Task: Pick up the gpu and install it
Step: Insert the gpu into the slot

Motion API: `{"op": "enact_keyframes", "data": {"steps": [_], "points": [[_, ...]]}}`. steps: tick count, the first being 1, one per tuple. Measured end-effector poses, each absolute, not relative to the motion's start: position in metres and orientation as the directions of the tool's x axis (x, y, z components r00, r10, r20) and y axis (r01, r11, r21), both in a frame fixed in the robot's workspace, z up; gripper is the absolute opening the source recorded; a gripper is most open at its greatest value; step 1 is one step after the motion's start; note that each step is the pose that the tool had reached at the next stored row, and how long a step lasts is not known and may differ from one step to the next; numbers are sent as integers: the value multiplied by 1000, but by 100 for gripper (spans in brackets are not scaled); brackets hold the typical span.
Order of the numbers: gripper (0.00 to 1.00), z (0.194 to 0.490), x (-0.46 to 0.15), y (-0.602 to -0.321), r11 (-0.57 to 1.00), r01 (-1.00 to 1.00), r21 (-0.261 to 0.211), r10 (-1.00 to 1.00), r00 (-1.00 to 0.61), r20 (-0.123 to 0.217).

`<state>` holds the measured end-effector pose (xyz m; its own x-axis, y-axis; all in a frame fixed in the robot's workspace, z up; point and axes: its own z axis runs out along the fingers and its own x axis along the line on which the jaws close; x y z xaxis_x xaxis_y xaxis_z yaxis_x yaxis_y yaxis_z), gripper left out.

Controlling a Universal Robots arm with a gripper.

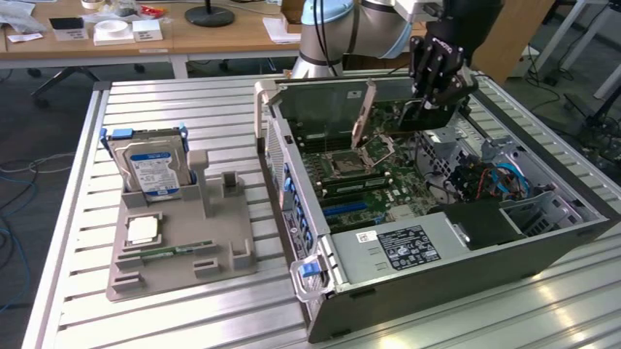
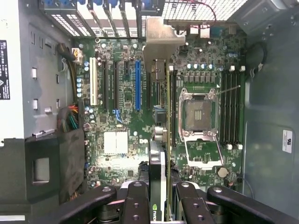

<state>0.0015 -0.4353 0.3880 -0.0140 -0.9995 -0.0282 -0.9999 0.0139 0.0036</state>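
Note:
My gripper (image 1: pixel 430 102) hangs over the far end of the open computer case (image 1: pixel 321 240), shut on the gpu (image 1: pixel 433 118). In the wrist view the gpu (image 2: pixel 159 44) is seen edge-on, its silver bracket towards the case's rear slot openings and its black cooler between the black fingers (image 2: pixel 136 200). It is held above the green motherboard (image 2: pixel 117 116), between the blue expansion slot (image 2: pixel 137 84) and the open CPU socket (image 2: pixel 198 112), and I cannot tell whether it touches the board.
A grey fixture tray (image 1: pixel 179 247) on the exterior view's left holds a blue-labelled hard drive (image 1: pixel 150 171), a CPU chip (image 1: pixel 142 230) and a RAM stick (image 1: pixel 174 252). The power supply (image 1: pixel 408 247) fills the case's near end. Desks stand behind the slatted table (image 1: pixel 194 102).

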Motion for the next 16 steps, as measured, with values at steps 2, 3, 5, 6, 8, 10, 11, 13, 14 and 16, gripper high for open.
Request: {"op": "enact_keyframes", "data": {"steps": [2, 3, 5, 6, 8, 10, 11, 13, 14, 16], "points": [[27, 388, 0, -437, 13, -1000, 3, -1000, -13, -28], [27, 388, -1, -438, 13, -1000, 3, -1000, -13, -28], [27, 387, -2, -439, 13, -1000, 3, -1000, -13, -28], [27, 386, -3, -439, 13, -1000, 3, -1000, -13, -28], [27, 383, -5, -439, 11, -1000, 3, -1000, -12, -28], [27, 381, -7, -439, 10, -1000, 3, -1000, -10, -28], [27, 380, -8, -439, 10, -1000, 3, -1000, -10, -28], [27, 380, -7, -439, 9, -1000, 3, -1000, -9, -28], [27, 380, -8, -439, 9, -1000, 3, -1000, -9, -28], [27, 380, -8, -439, 9, -1000, 3, -1000, -9, -28]]}}
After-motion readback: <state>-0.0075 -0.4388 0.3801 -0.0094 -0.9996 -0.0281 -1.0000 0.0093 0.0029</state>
